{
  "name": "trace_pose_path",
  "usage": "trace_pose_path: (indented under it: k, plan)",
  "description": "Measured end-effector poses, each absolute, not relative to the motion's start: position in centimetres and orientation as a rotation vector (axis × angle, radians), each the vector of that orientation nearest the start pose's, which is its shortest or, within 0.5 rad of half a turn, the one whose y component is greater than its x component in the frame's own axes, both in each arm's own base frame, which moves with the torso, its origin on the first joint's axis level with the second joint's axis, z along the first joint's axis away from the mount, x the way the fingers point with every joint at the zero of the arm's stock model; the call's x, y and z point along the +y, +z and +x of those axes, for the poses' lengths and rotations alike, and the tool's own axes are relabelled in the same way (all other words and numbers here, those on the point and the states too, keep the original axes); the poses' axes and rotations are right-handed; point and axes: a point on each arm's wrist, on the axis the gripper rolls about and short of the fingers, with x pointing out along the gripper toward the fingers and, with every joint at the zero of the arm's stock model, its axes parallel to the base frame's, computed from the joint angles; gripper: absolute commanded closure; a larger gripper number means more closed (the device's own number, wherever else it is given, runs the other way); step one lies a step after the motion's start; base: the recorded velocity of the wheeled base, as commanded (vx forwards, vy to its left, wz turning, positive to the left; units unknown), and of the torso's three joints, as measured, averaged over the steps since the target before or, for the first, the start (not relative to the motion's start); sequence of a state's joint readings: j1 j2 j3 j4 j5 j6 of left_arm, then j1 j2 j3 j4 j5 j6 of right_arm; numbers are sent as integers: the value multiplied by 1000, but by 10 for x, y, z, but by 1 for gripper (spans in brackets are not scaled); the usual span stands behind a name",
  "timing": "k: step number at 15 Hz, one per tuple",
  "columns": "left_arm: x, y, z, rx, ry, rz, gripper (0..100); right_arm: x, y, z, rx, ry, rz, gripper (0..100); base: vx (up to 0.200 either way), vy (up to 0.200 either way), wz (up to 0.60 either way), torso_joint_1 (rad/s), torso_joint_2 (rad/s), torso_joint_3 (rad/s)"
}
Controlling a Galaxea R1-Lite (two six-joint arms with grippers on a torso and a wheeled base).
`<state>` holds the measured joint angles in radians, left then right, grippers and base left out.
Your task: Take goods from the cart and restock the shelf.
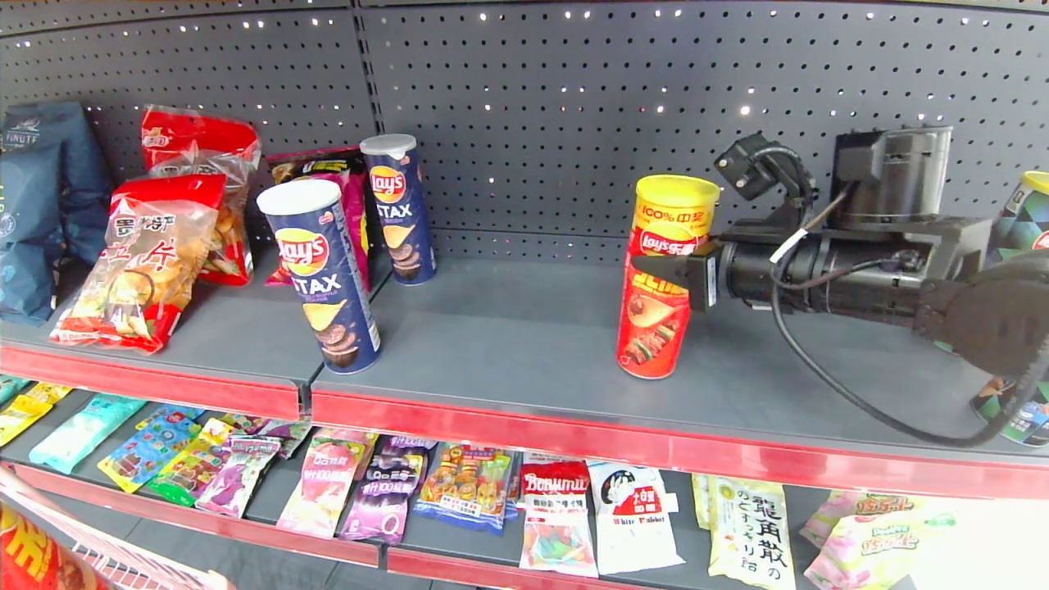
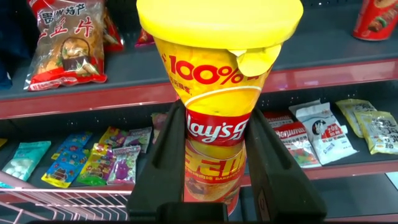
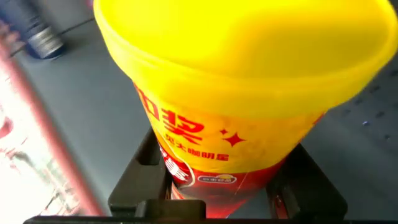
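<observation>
A yellow-topped red chip can (image 1: 668, 238) stands upright on the grey top shelf (image 1: 524, 344), right of centre. My right gripper (image 1: 662, 274) is shut on its middle, coming in from the right. The right wrist view looks down on this can (image 3: 236, 81) between the black fingers (image 3: 140, 180). A second can of the same kind (image 2: 214, 81) is clamped in my left gripper (image 2: 214, 165), shut on its lower half. It is held upright in front of the shelves, above the cart's wire rim (image 2: 56, 199).
Two tall blue chip cans (image 1: 324, 274) (image 1: 400, 209) stand left of centre, with snack bags (image 1: 139, 262) further left. Another can (image 1: 1024, 221) sits at the far right behind my arm. Candy packets (image 1: 467, 483) cover the lower shelf. The cart corner (image 1: 74, 557) is at lower left.
</observation>
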<state>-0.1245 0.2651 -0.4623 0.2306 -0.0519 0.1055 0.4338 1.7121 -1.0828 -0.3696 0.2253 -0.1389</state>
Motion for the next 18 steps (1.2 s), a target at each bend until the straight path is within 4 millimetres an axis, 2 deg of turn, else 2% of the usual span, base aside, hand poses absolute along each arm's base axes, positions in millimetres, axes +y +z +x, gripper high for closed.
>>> trace_pose_path:
  k: [3, 8, 11, 18]
  plan:
    - [3, 183, -30, 27, -180, 107, 100, 143, 232, 270, 191, 705, -167, 100, 0, 0, 0, 0, 0, 0]
    - [2, 181, -29, 32, -180, 107, 100, 145, 237, 262, 147, 723, -174, 100, 0, 0, 0, 0, 0, 0]
    - [2, 181, -29, 33, -180, 107, 100, 150, 233, 257, 149, 747, -178, 100, 0, 0, 0, 0, 0, 0]
    - [2, 180, -29, 38, -180, 107, 100, 148, 220, 254, 153, 756, -222, 100, 0, 0, 0, 0, 0, 0]
